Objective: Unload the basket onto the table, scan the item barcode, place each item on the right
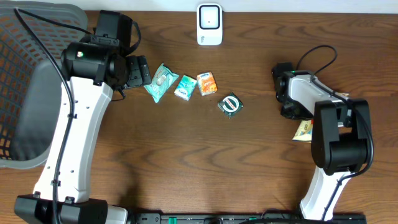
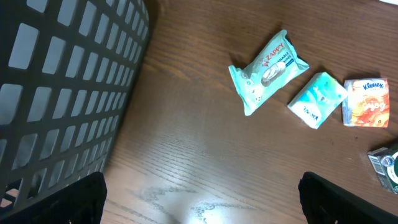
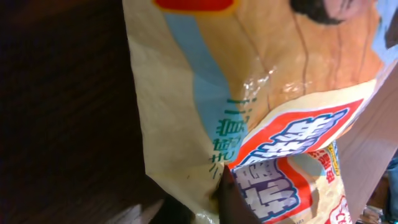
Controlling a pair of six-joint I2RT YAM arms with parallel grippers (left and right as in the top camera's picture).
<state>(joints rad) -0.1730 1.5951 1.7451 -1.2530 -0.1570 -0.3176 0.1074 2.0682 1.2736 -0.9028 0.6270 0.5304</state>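
Most of the cream-yellow plastic snack packet point(image 1: 303, 130) is hidden. From overhead only a small corner of it peeks out to the left of the right arm's upright link, on the right side of the brown wooden table point(image 1: 249, 168). The right gripper point(image 3: 211, 205) itself is covered there by its own wrist. In the right wrist view the packet fills the frame and runs off it at the top, the right and the bottom, so its full outline cannot be seen. Its long axis cannot be told either. The red, blue and green print runs on a slant, climbing toward the upper right, and a crinkled left edge runs roughly top to bottom. A dark fingertip point(image 3: 227, 199) lies against the packet's lower part. The jaws are fully closed and seem to pinch the thin packet.

The left gripper point(image 1: 142, 70) stands as wide as it goes, with nothing in it, beside a black mesh basket point(image 1: 31, 56). The white box-shaped barcode scanner point(image 1: 209, 25) sits at the table's far edge, well apart from the packet. Its face points toward the camera above.
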